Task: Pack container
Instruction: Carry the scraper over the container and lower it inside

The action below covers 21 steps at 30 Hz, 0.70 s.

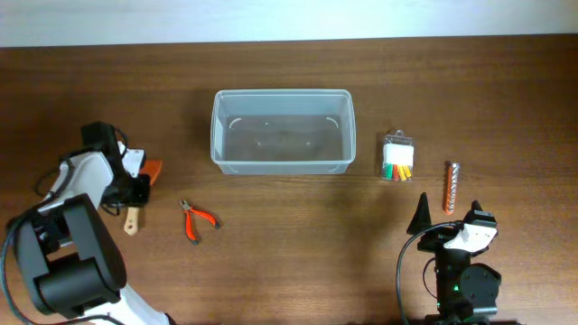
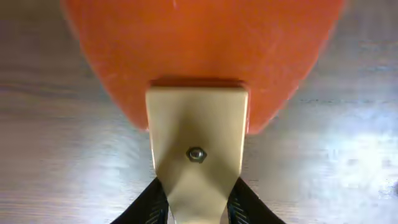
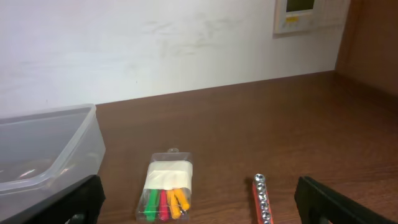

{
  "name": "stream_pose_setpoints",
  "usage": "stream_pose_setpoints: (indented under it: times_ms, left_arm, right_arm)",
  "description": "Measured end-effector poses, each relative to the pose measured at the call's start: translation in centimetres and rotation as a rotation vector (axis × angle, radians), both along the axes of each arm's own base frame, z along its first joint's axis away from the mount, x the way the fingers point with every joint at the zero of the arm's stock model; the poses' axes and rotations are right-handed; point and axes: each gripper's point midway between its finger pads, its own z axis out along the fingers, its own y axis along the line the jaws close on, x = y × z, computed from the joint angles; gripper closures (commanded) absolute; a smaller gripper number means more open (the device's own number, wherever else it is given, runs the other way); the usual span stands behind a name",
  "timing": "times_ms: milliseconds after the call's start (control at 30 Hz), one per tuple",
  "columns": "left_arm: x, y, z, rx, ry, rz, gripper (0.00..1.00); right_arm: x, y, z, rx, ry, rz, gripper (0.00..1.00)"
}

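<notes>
The brown wooden surface (image 1: pixel 298 262) carries everything. The container (image 1: pixel 280 131) stands open side up in the middle towards the back, and nothing can be seen inside it, so the packing looks barely begun. The loose items lie on either side of it, each within reach of one arm.

Well to the left of the container, the left hand (image 1: pixel 135 191) is down at the surface on a scraper (image 1: pixel 152 170) with an orange blade and a pale handle. The left wrist view shows a black finger pressed against each side of that handle just behind its nut. The hand is therefore clamped on the scraper by the narrow part, probably because the broad blade gives no purchase. Whether the scraper is lifted off the surface cannot be told.

In front of the container and to its right, the right hand (image 1: pixel 449 217) waits with its fingers spread wide and nothing between them, facing the items on that side.

Pliers (image 1: pixel 197 219) with orange grips lie in front of the container's left corner. A strip of bits (image 1: pixel 452 185) lies off to its right, and a small clear packet (image 1: pixel 397 158) of coloured pieces lies between that strip and the container.
</notes>
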Motion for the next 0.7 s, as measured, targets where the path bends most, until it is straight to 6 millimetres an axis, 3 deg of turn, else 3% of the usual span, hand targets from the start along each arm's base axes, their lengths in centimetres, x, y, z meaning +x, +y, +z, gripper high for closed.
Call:
stream_pose_setpoints:
  times_ms: [100,300,467,600,700]
  left_arm:
    - [1.5,0.6,1.6,0.012,-0.019,0.0,0.98]
    - [6.0,2.2,7.0,0.058,-0.142,0.002,0.98]
    - [7.9,2.8,10.5,0.076,-0.205,0.003,0.98]
    - [10.2,2.0,13.7,0.041,-0.301,-0.008,0.98]
    - [12.8,0.0,17.0,0.003,-0.408,-0.056,0.98]
  right_arm:
    - [0.0,0.0,0.0,-0.001,0.0,0.0,0.01]
    - [0.0,0.0,0.0,0.0,0.0,0.0,0.01]
    - [0.0,0.0,0.0,0.0,0.0,0.0,0.01]
    - [0.0,0.0,0.0,0.0,0.0,0.0,0.01]
    - [0.0,0.0,0.0,-0.001,0.0,0.0,0.01]
